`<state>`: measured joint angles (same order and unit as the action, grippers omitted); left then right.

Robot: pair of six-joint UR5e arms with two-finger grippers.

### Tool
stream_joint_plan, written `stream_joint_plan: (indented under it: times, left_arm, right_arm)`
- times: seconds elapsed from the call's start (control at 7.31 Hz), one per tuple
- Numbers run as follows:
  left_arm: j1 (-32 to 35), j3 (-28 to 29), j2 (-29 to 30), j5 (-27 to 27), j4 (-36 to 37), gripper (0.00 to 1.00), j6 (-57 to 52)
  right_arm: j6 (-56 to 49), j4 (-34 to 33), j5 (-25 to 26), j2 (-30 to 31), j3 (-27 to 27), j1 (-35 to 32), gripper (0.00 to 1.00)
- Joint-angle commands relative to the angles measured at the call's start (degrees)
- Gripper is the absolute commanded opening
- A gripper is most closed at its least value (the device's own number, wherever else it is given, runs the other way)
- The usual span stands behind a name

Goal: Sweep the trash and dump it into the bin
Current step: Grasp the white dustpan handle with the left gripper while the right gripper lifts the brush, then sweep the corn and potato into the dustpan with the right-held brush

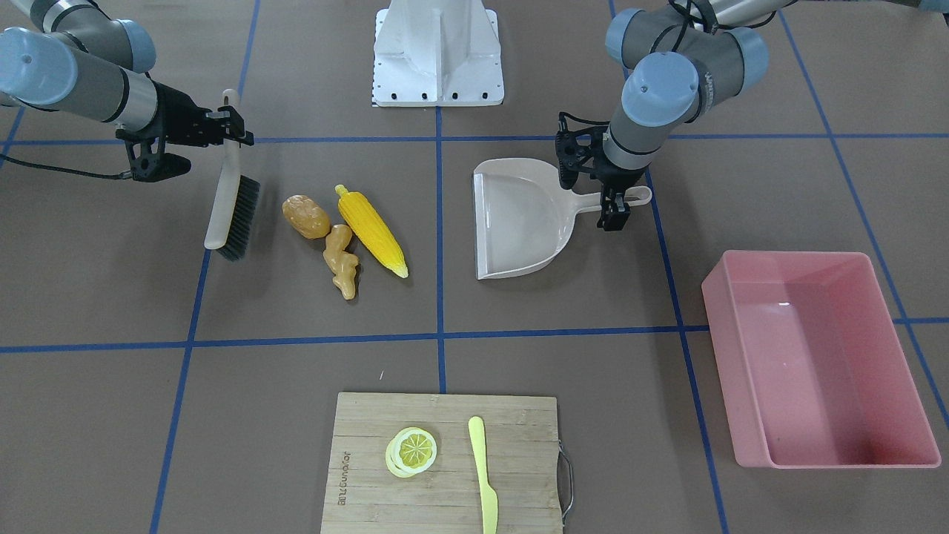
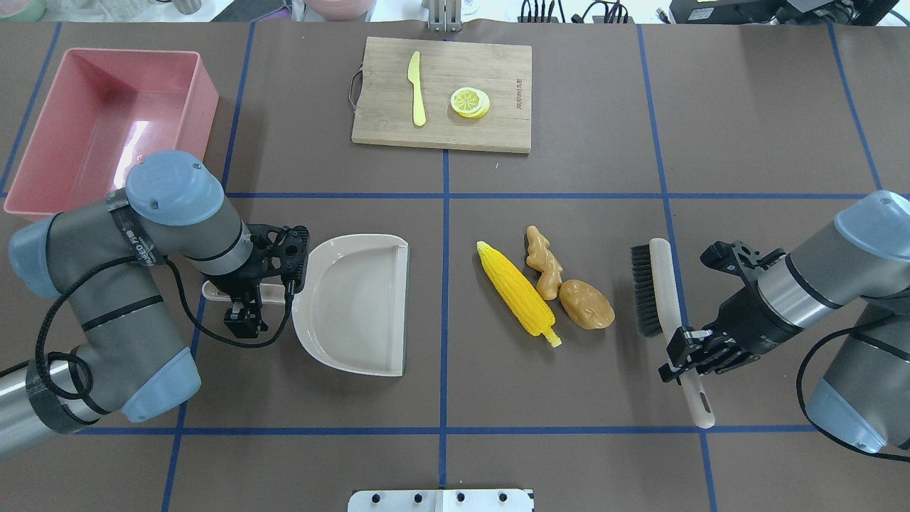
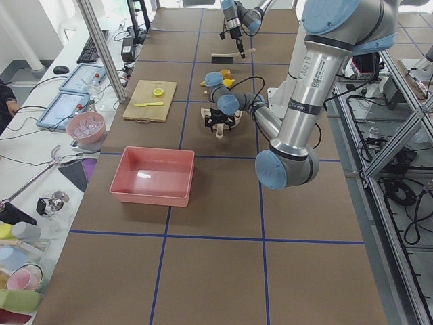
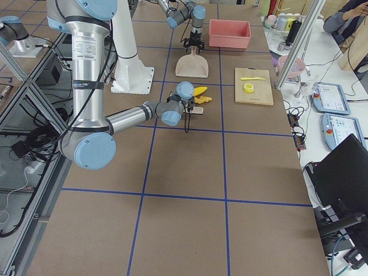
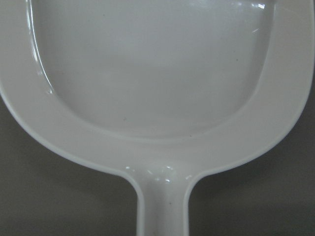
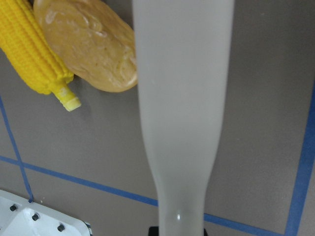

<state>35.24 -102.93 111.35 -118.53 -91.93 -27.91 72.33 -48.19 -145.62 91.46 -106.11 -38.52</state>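
Item 1: burnt-in brand mark (image 1: 342, 480) at the cutting board's (image 1: 519, 460) 9 o'clock edge, front view; I cannot read it.
Item 2: lettering (image 3: 310, 76) on left arm (image 3: 304, 115); illegible.

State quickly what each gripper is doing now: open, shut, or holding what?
Left gripper: open over the handle of the beige dustpan.
Right gripper: shut on the handle of the brush.

The bin (image 1: 815, 356) and dustpan (image 1: 519, 222) are smooth, glossy plastic. The brush (image 1: 230, 208) has coarse dark bristles; the cutting board (image 1: 445, 497) is grained wood.
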Motion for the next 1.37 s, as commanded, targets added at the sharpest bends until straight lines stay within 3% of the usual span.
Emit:
stream_joint_plan:
  times: [0.0,0.14,0.27,0.68,0.82,0.96,1.23]
  left_arm:
    - [-0.09,1.59,0.09,0.14,-2.71,0.52,-0.13]
    - [-0.09,1.16,-0.08,-0.03,-2.73,0.11,0.05]
    - [0.00,0.03,-0.52,-0.04,-2.64,0.00,0.05]
    - [2.35,-3.40,-0.44,-0.04,1.20,0.00,-0.04]
    - [3.85,-6.37,1.30,-0.04,10.36,0.00,-0.56]
    - [4.21,-5.53,5.41,-0.04,15.50,0.00,-0.57]
    - [3.87,2.43,12.97,0.05,16.96,0.00,-0.74]
  right_arm:
    - [0.79,-0.06,0.24,-0.49,0.64,3.09,0.00]
    - [0.80,-0.06,0.51,-0.67,1.16,4.67,0.00]
    - [0.97,-0.06,0.51,-1.54,1.60,4.77,0.00]
    - [1.50,-0.15,-0.11,-8.20,4.93,5.56,0.00]
    - [1.50,-0.15,0.07,-11.01,6.69,5.91,0.00]
    - [1.50,-0.32,0.16,-13.91,8.45,6.00,0.00]
    - [1.59,-0.68,0.16,-16.31,10.22,5.92,0.00]
